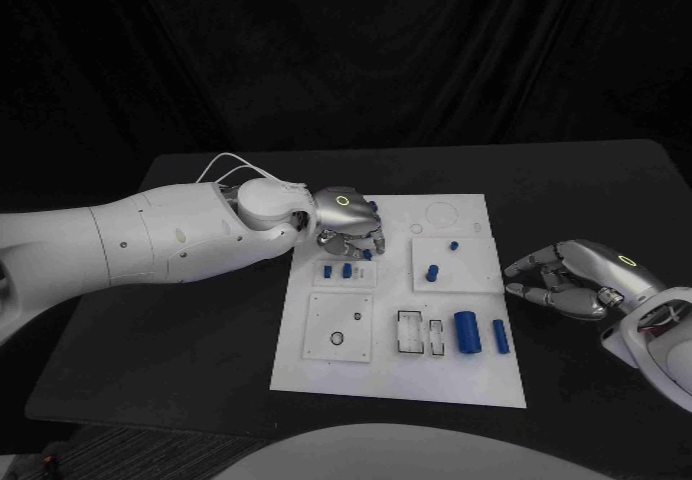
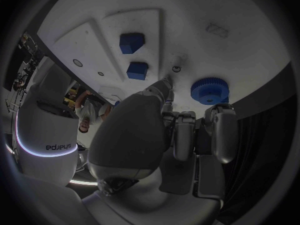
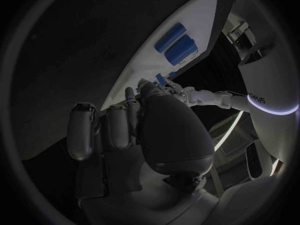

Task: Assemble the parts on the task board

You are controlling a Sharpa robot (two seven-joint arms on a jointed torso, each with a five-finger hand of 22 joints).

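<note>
The white task board (image 1: pixel 296 370) lies in the middle of the black table. My left hand (image 1: pixel 346 225) hovers over the board's far left part with its fingers (image 2: pixel 184 135) bent down and nothing in them. One fingertip (image 2: pixel 165 85) hangs above the board beside a blue gear (image 2: pixel 210 90). Two small blue blocks (image 2: pixel 132 42) (image 1: pixel 329 270) lie just on the near side of the hand. Two short blue pegs (image 1: pixel 433 271) sit on a raised square plate. A thick blue cylinder (image 1: pixel 467 332) and a thinner one (image 1: pixel 500 335) lie near the board's right edge. My right hand (image 1: pixel 570 280) rests off the board to its right, fingers curled in, holding nothing.
A raised plate with small holes (image 1: pixel 340 325) and a slotted holder (image 1: pixel 411 333) take up the board's near half. Bare black table (image 1: pixel 188 340) surrounds the board on all sides.
</note>
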